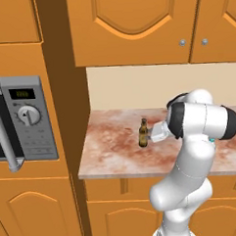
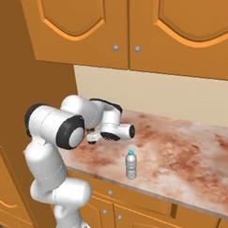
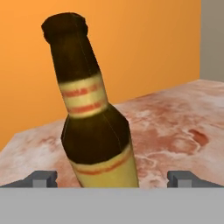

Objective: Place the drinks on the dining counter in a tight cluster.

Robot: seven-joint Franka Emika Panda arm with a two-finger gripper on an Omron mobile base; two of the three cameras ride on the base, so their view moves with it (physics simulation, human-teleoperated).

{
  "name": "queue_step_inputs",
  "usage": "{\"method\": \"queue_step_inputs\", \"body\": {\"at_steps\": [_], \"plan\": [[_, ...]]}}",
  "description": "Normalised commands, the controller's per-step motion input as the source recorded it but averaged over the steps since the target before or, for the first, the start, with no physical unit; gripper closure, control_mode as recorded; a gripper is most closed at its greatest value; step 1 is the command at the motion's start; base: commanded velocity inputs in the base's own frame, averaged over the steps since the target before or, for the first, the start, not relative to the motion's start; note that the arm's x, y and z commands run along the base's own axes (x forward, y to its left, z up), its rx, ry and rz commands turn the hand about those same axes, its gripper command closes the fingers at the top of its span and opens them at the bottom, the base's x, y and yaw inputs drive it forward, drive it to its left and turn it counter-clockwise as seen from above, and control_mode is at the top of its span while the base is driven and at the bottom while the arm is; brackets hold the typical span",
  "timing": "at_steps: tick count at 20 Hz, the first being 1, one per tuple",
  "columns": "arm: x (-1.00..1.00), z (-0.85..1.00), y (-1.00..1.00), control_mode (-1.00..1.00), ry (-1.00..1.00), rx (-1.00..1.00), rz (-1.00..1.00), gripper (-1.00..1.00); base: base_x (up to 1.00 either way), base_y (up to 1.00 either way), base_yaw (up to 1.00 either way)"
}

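A slim dark brown glass bottle (image 1: 143, 133) with a tan label stands upright on a marbled counter (image 1: 109, 152) under orange wall cabinets. My gripper (image 1: 151, 136) is level with it, reaching from the right. In the hand view the brown bottle (image 3: 94, 131) sits close up between the two fingertips (image 3: 41, 178), and my gripper (image 3: 113, 178) is open, with gaps on both sides of the bottle. A small clear water bottle (image 2: 131, 165) with a blue cap stands near the counter's front edge, right of the arm. The dining counter is out of view.
A grey microwave (image 1: 24, 122) is built into the tall orange cabinet on the left. Orange wall cabinets (image 1: 135, 26) hang low over the counter. A cream wall (image 2: 181, 96) backs it. Bare counter stretches to the right (image 2: 193, 164).
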Motion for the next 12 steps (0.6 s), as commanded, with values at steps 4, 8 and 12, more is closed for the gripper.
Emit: {"method": "queue_step_inputs", "body": {"at_steps": [4, 8, 12], "plan": [[0.01, -0.01, 0.23, -1.00, -0.02, 0.00, 0.00, -1.00, 0.00, 0.00, 0.00], [0.03, -0.01, 0.23, -1.00, 0.00, 0.00, 0.00, -1.00, 0.00, 0.00, 0.00], [0.04, 0.00, 0.06, -1.00, 0.00, 0.00, 0.00, -1.00, 0.00, 0.00, 0.00]]}}
